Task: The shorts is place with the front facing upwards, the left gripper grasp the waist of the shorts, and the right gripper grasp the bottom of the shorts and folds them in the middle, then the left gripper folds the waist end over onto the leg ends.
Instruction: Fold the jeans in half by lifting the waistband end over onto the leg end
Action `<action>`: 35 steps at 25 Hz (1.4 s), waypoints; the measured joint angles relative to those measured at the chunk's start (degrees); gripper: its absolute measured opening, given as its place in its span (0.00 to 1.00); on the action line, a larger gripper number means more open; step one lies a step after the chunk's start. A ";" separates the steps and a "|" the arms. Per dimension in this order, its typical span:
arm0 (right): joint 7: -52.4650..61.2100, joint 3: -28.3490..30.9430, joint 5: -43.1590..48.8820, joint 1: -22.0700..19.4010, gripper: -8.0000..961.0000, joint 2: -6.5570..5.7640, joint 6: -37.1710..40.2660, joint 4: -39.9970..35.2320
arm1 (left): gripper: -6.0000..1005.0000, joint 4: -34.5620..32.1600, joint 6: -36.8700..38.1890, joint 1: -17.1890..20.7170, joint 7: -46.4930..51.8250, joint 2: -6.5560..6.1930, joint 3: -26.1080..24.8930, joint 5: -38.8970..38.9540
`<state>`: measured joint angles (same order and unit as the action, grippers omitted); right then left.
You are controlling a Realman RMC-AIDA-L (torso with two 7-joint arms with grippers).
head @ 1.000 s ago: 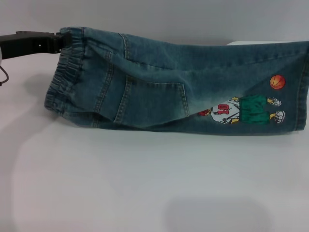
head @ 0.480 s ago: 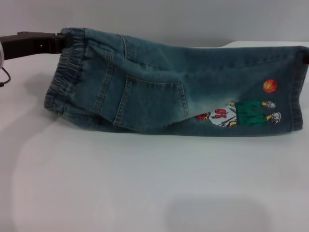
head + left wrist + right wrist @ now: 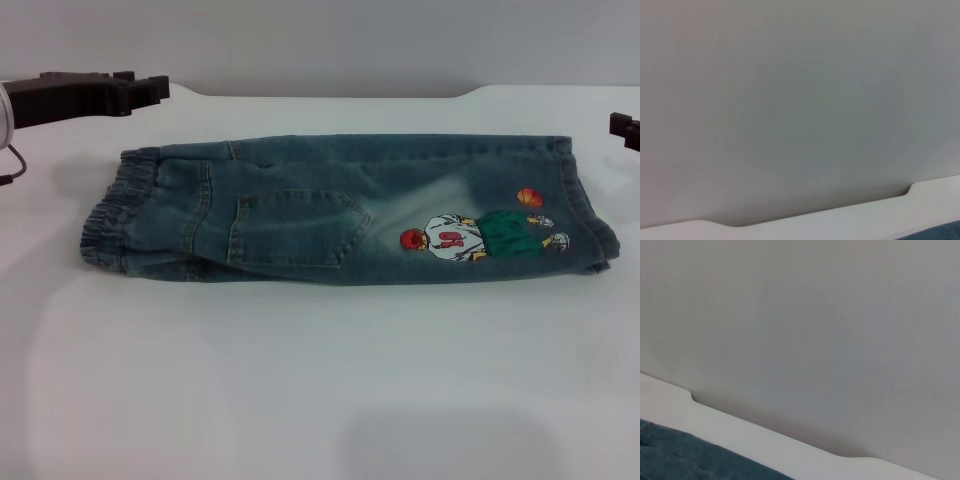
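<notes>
Shorts [image 3: 340, 215] lie flat, folded lengthwise, mid white table [image 3: 300, 380]; grey wall [image 3: 320, 40] at far edge. Left gripper [image 3: 150, 88] far-left, right gripper [image 3: 622, 127] far-right; left partly open, right finger state can't tell.

The shorts [image 3: 340, 210] lay flat on the table [image 3: 320, 380], waist [image 3: 115, 215] leftward. The left gripper [image 3: 150, 88] hung behind the waist, the right gripper [image 3: 625, 128] beyond the leg ends [image 3: 585, 205].

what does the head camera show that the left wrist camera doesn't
Only the head view shows the whole blue denim shorts lying flat, lengthwise-folded, with puckered elastic waist, cartoon basketball-player print, the black left gripper beyond the waist and a sliver of the black right gripper. The left wrist view shows mostly grey wall. Both show the white table and some denim.
</notes>
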<state>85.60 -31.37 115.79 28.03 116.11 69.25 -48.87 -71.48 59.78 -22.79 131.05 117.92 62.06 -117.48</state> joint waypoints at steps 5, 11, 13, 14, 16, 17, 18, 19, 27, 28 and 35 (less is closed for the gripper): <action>-0.56 0.04 -0.26 -0.07 0.54 0.00 0.00 0.00 | 0.45 0.53 -0.60 -0.18 0.00 -0.08 0.01 -0.05; -0.65 0.52 -0.46 -0.45 0.54 0.06 0.01 -0.01 | 0.69 0.05 1.45 -0.36 0.00 -0.56 -0.66 -0.94; -0.69 0.54 -0.82 -0.65 0.54 0.08 0.04 -0.04 | 0.73 -0.55 3.26 -0.67 0.00 -0.98 -1.02 -2.28; -0.72 0.55 -0.98 -0.73 0.54 0.08 0.09 -0.07 | 0.73 -0.55 3.26 -0.67 0.00 -0.98 -1.02 -2.28; -0.77 0.56 -1.10 -0.82 0.54 0.08 0.24 -0.08 | 0.73 -0.84 5.67 -1.40 0.00 -1.80 -1.20 -4.20; -0.78 0.57 -1.10 -0.86 0.54 0.08 0.27 -0.08 | 0.73 -0.84 5.67 -1.40 0.00 -1.80 -1.20 -4.20; -0.78 0.57 -1.10 -0.87 0.54 0.08 0.33 -0.08 | 0.73 -0.84 5.67 -1.40 0.00 -1.80 -1.20 -4.20; -0.78 0.58 -1.10 -0.90 0.54 0.09 0.35 -0.09 | 0.73 -0.78 10.76 -3.39 0.88 -2.87 -3.43 -10.29; -1.57 0.62 -1.18 -0.84 0.54 0.49 0.52 -0.10 | 0.72 -0.51 14.59 -4.82 1.28 -2.91 -7.74 -18.43; -1.58 0.62 -1.19 -0.79 0.54 0.50 0.53 -0.13 | 0.72 -0.37 14.94 -4.90 1.61 -2.65 -9.12 -22.10; -1.58 0.62 -1.19 -0.69 0.54 0.58 0.47 -0.56 | 0.71 1.74 15.11 -4.99 1.91 -2.35 -9.51 -27.12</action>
<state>84.01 -30.76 114.60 27.34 116.68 69.71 -49.43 -69.74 74.90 -27.78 132.96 115.57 52.55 -144.60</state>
